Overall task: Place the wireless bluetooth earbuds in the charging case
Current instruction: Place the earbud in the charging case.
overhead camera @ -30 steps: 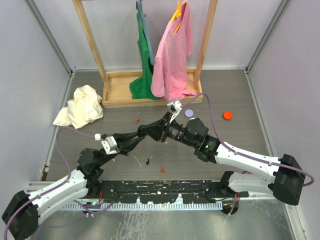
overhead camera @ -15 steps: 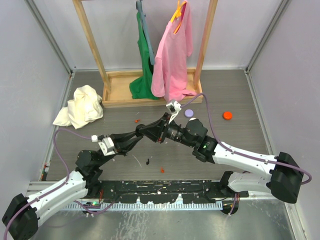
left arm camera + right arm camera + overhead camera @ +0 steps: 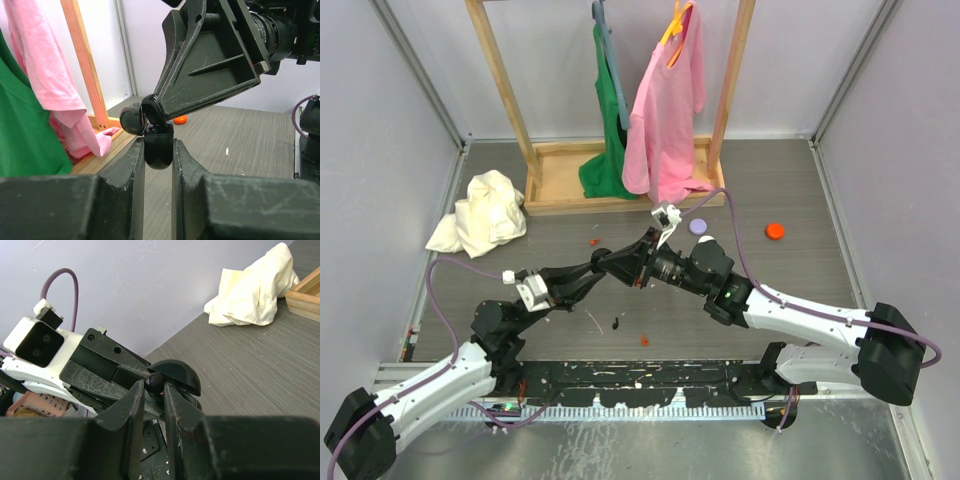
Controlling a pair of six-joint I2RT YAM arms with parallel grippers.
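A glossy black charging case point(image 3: 158, 150) stands upright between my left gripper's point(image 3: 158, 144) fingers, which are shut on it; its lid point(image 3: 131, 119) is swung open to the left. My right gripper point(image 3: 154, 385) is shut on a small black earbud point(image 3: 156, 380) and holds it right at the case's open mouth, under the domed lid point(image 3: 176, 373). In the top view the two grippers meet tip to tip above mid-table, left gripper point(image 3: 592, 272) and right gripper point(image 3: 612, 262). The case's inside is hidden.
A wooden rack point(image 3: 560, 190) with a green garment point(image 3: 608, 150) and a pink one point(image 3: 668, 110) stands at the back. A cream cloth point(image 3: 485, 212) lies at left. A purple disc point(image 3: 698, 227), an orange cap point(image 3: 775, 231) and small red and black bits point(image 3: 617, 323) lie on the table.
Both arms have drifted slightly to the left together. The grips on the case and the earbud are unchanged.
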